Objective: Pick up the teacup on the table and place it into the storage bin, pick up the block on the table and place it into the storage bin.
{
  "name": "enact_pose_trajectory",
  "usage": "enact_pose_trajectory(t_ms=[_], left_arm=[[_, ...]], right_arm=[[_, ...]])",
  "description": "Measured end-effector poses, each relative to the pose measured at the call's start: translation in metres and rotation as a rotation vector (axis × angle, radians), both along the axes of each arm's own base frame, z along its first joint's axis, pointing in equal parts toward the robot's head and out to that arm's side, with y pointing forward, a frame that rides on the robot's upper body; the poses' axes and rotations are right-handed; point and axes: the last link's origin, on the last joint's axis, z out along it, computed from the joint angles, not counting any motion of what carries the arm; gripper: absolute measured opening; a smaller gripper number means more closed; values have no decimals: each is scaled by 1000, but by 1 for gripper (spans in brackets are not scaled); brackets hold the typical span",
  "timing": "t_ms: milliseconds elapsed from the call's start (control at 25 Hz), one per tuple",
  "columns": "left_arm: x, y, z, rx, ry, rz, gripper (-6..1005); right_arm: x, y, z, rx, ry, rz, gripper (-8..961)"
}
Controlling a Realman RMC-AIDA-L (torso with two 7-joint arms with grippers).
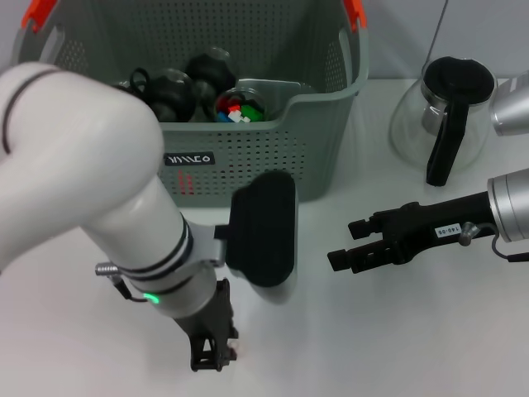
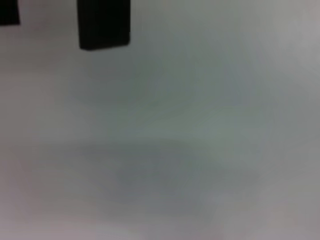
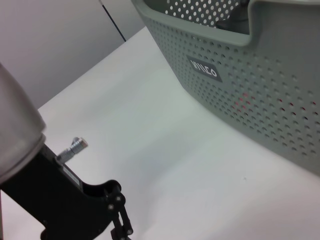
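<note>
The storage bin (image 1: 273, 157), grey-green with perforated walls and orange-red handle tops, stands at the back; its wall and black label (image 3: 205, 70) show at the upper right of the right wrist view. Inside it lie dark rounded vessels (image 1: 173, 93) and small coloured blocks (image 1: 235, 112); I cannot tell whether one vessel is the teacup. No teacup shows on the table. My left gripper (image 1: 213, 351) points down at the table near the front edge, a small pale piece at its fingertips. Its black fingers (image 2: 102, 25) are closing on the piece. My right gripper (image 1: 349, 242) hovers open to the right of the bin, holding nothing.
A glass jug with a black handle (image 1: 446, 124) stands at the back right. My bulky white left arm (image 1: 91, 182) hides the bin's front left. White table (image 1: 397, 331) lies before the right gripper.
</note>
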Motion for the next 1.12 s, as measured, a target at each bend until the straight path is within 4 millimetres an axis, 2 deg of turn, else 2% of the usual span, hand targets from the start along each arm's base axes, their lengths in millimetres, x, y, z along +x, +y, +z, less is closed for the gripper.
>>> enact_pose_trajectory(t_ms=[80,160,240,280,320,400,480,560,600,680,840,960,1120], left_arm=[[7,-2,7,-1,-28,12,204],[23,-3,23,1,-123,50,179],[40,-1,43,14,-252,97,179],[52,3,62,31,-372,135,179],[57,6,73,42,-431,150,179],[73,22,113,120,-640,181,179],[80,45,149,254,-789,181,180],[80,76,177,422,-904,192,180],[77,90,185,488,-937,208,180],[67,119,191,589,-974,262,180],[51,161,176,691,-973,335,237],[47,173,166,720,-963,336,279],[50,172,166,740,-992,318,336]], right_arm=[[0,0,0,0,0,0,927],[0,0,0,0,0,0,927],[1,0,1,0,-1,-1,928],[1,0,1,0,-2,-1,928],[1,0,1,0,-3,-1,928],[1,0,1,-2,-5,-1,928],[1,-1,1,-6,-6,0,928],[1,-1,1,-6,-6,3,928],[0,0,1,-7,-6,6,927],[-2,1,0,-6,-6,16,927],[-5,3,-1,5,-5,23,927],[-8,6,0,21,0,31,927],[-13,8,0,25,1,45,927]])
